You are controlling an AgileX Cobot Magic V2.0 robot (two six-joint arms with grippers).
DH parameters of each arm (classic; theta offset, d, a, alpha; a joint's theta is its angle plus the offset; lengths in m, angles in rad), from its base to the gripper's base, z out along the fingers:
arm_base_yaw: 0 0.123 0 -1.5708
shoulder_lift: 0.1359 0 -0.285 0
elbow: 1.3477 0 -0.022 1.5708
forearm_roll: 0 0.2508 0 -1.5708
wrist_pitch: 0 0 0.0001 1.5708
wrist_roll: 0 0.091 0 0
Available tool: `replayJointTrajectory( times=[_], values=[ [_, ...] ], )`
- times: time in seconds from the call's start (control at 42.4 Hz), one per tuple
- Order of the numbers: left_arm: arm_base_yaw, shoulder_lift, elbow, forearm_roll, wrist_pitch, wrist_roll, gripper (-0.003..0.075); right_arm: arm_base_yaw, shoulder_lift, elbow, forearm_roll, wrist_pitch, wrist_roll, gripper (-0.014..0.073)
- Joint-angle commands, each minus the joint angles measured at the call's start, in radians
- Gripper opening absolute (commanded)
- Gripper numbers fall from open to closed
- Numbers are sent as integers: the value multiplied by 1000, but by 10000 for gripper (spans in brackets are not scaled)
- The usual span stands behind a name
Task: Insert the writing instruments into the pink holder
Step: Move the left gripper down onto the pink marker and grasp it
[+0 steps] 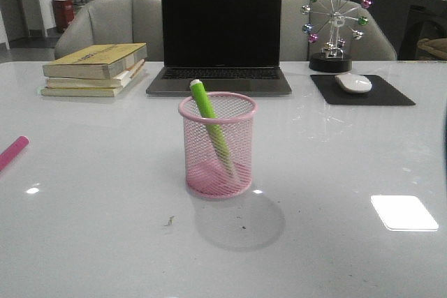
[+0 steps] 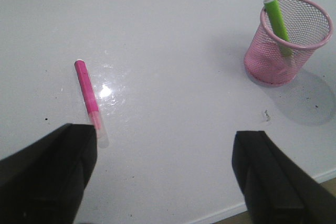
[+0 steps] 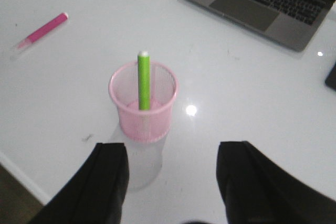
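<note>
While pink holder point(image 1: 217, 144) contains green marker point(image 1: 211, 128)

A glossy white surface point(image 1: 335, 172) reflects bright overhead light. Behind it stand two grey upholstered chairs point(image 1: 115, 22), with a red bin point(image 1: 63, 12) near the far left wall and a dim shelf across the right background.

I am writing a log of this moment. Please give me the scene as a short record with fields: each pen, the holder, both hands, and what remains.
green pen: inside the pink holder, leaning on its rim
pink holder: upright on the table, in front of the laptop
pink pen: lying flat on the table, outside the holder
left hand: open, empty, above the pink pen
right hand: open, empty, near the holder
remaining: pink pen not yet inserted
</note>
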Motion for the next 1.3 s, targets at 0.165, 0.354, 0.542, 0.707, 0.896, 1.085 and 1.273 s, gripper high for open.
replayJointTrajectory(
  times=[0.165, 0.354, 0.542, 0.707, 0.896, 1.085, 1.273],
  values=[
    [-11, 2, -27, -10, -68, 0, 581, -6, -224, 36, 33, 203, -6, 487],
    [-5, 93, -50, -8, -16, -39, 581, -6, -278, 62, 33, 211, -6, 487],
    [-5, 286, -151, 41, 68, -87, 581, -6, -280, 62, 33, 220, -6, 487],
    [8, 465, -231, 54, 57, -87, 580, -6, -280, 62, 33, 221, -6, 487],
    [118, 674, -344, 52, 42, -87, 580, -6, -280, 62, 33, 221, -6, 487],
    [204, 859, -455, 50, 30, -87, 580, -6, -280, 62, 33, 221, -6, 487],
    [243, 1031, -570, 50, 33, -87, 580, -6, -280, 62, 33, 221, -6, 487]
  ],
)
